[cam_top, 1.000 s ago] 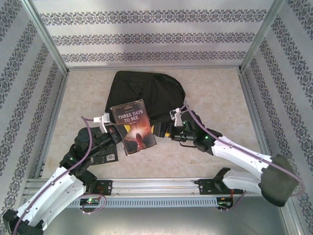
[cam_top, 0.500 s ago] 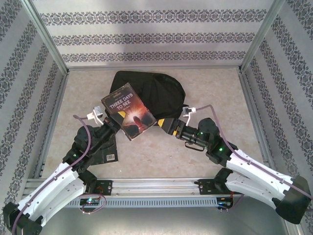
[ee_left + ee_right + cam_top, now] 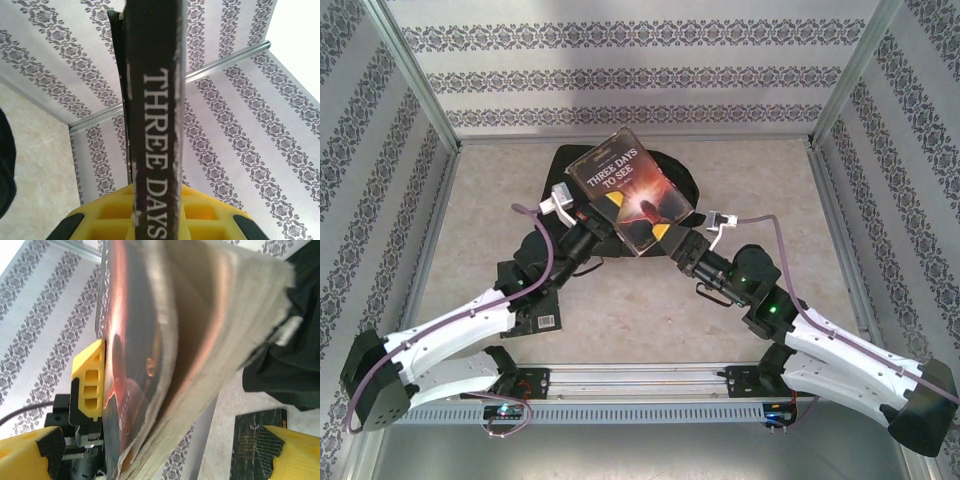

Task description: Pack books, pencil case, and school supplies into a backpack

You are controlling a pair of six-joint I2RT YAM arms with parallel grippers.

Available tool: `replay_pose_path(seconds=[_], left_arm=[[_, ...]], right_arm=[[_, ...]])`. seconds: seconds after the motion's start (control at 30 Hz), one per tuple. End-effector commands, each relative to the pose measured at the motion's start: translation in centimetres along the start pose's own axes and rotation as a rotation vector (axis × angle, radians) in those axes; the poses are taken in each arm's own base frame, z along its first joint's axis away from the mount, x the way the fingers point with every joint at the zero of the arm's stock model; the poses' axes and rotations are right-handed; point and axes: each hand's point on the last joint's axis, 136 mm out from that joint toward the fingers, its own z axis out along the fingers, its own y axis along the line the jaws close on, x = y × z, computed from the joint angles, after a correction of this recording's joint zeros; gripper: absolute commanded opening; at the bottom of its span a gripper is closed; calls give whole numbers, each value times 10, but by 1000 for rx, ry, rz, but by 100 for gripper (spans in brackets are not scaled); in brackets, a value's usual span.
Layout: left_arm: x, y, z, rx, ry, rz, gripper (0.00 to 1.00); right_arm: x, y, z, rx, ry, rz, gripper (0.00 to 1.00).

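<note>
left claw (image 3: 602,208) — clamped on brown book (image 3: 635,190) | over backpack (image 3: 682,176) | right claw (image 3: 676,238) — wide

The dark brown book (image 3: 632,195), titled "Three Days to See" in white above a reddish glow, is held clear of the tabletop, tilted, its cover facing up, over the backpack (image 3: 678,175). The backpack is soft black fabric lying at the far middle of the tabletop. A black-covered book (image 3: 532,318) lies flat nearer, back cover's barcode showing.

likely a lab test booth: aluminium frame (image 3: 845,85) around wallpapered panels (image 3: 640,75).
</note>
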Motion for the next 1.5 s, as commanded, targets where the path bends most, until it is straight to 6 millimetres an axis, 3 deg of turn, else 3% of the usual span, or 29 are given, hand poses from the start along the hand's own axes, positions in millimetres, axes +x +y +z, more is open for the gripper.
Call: replay_pose_path(seconds=[0.0,0.2,0.33,0.53,0.73,0.93,1.03,1.1,1.17,1.33,1.47], left_arm=[[-29,-63,-3,183,-121,-17,0],[-17,-58,0,178,-94,-31,0],[-8,-49,-1,155,-81,-36,0],[7,-43,3,142,-51,-44,0],[14,-40,6,125,-40,-53,0],[14,-25,7,56,-49,-49,0],[16,-17,7,6,-37,-3,19],[21,-12,8,-34,-8,53,44],[26,-2,10,-124,48,176,60],[30,7,24,-277,178,542,76],[45,27,57,-427,390,805,84]], right_arm=[[-24,18,-11,-37,-123,24,98],[-30,14,-16,-43,-172,23,96],[-33,23,-11,-77,-182,25,86],[-33,37,5,-117,-166,12,61],[-35,42,16,-117,-167,-13,48],[-39,47,20,-117,-174,-39,15],[-46,33,10,-45,-222,-52,0],[-55,17,0,17,-259,-54,0],[-64,2,-13,95,-288,-72,0],[-93,-39,-66,440,-351,-232,0],[-116,-58,-112,662,-404,-348,0]])
